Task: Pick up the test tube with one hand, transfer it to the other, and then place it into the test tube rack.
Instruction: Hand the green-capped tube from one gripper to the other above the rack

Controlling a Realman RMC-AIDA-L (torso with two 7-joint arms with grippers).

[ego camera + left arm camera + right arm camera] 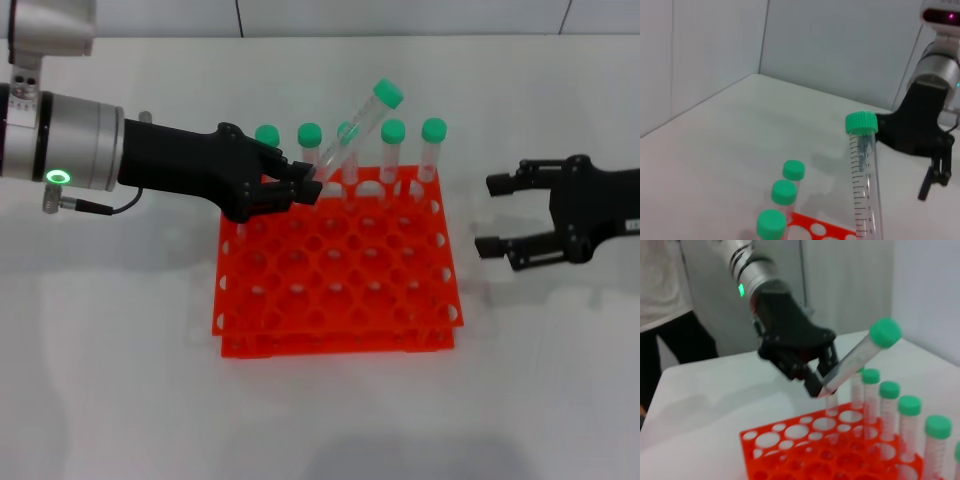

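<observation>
One tube (352, 133) sits clamped in your left gripper (308, 185), cap tilted up-right toward your open right gripper (492, 214).

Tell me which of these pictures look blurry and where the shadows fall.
Head view: sharp, even light; a soft shadow on the table at the near edge, fainter ones beside the rack. Left wrist view: fairly sharp; the held tube casts a faint shadow. Right wrist view: soft throughout, the left gripper and tube smeared.
</observation>
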